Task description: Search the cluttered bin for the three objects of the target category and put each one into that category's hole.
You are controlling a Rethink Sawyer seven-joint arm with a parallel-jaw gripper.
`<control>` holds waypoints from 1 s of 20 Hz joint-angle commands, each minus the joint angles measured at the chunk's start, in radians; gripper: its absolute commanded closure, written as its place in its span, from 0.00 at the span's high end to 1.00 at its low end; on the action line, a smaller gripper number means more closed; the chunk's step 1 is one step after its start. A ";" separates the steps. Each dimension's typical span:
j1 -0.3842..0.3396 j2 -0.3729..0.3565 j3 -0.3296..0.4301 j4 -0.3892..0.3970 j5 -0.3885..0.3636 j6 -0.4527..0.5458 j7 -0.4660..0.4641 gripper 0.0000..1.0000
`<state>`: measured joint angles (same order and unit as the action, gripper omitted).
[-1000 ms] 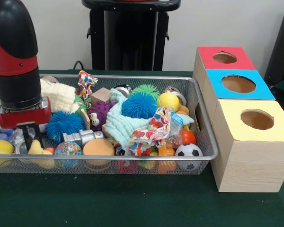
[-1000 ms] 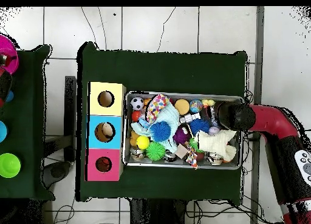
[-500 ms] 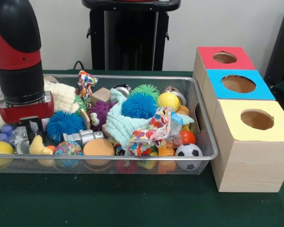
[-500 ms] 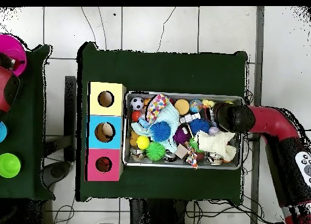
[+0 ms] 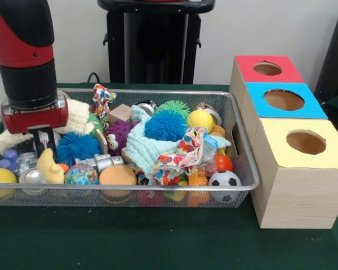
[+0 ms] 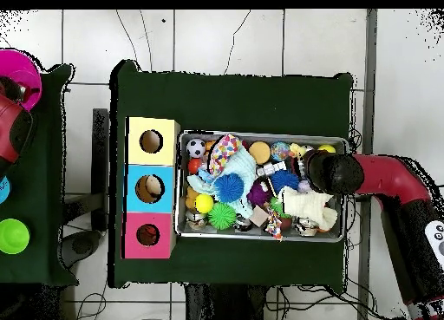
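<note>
The wire-mesh bin lies at centre, full of toys. The blue-topped box stands at its 3 o'clock, hole facing up. At the bin's 9 o'clock, the gripper is clamped on the pale yellow duck, which is raised above the clutter.

- A red-topped wooden box and a yellow-topped wooden box, each with a round hole, stand in a row on a dark green table.
- Two blue spiky puffballs lie among the clutter, with a green spiky ball behind one.
- A small soccer ball sits in the near corner.
- A pale mint cloth is draped mid-heap.
- A purple googly-eyed plush sits beside that cloth.
- A colourful spotted fabric piece lies across the cloth.
</note>
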<state>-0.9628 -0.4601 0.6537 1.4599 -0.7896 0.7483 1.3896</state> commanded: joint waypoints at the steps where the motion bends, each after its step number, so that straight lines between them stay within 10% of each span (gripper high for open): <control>1: 0.026 -0.029 -0.030 0.106 0.003 0.069 -0.123 0.00; 20: 0.126 -0.134 -0.099 0.247 0.061 0.018 0.092 0.00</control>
<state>-0.8853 -0.5666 0.6005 1.5812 -0.7714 0.7483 1.3896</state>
